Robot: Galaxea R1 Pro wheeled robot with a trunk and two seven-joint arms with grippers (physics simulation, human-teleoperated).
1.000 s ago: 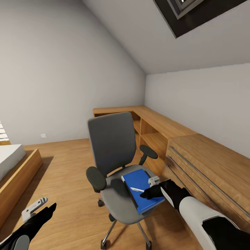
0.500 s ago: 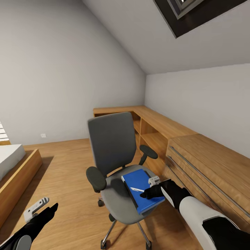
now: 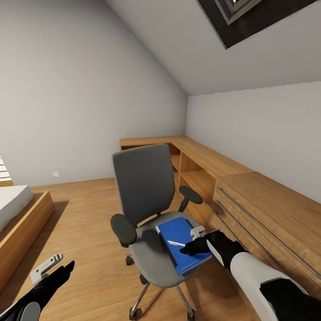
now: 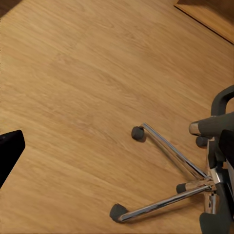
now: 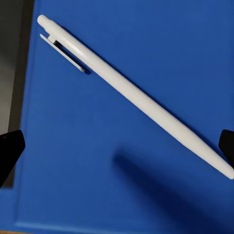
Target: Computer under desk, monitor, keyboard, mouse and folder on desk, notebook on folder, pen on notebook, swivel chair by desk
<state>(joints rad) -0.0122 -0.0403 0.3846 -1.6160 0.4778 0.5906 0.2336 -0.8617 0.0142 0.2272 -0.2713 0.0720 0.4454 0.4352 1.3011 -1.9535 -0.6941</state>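
Between the spread fingers of the right gripper (image 5: pixel 117 146), the pen (image 5: pixel 131 95) is lying on the folder (image 5: pixel 122 185), not yet clamped. Since a second ago the right gripper (image 3: pixel 192 246) is holding position over the swivel chair (image 3: pixel 149 214) seat; only the left gripper (image 3: pixel 55 266) is drifting slightly up, its fingers apart. Judgement: the pen pick is stalling just before closure.

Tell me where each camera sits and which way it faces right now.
Head view: high on the robot, looking down at the swivel chair, both arms showing.
Left wrist view: on the left arm, facing the floor and chair base; a fingertip shows.
Right wrist view: over the folder, facing the pen; fingertips at both edges.
Shared: chair, folder, pen.
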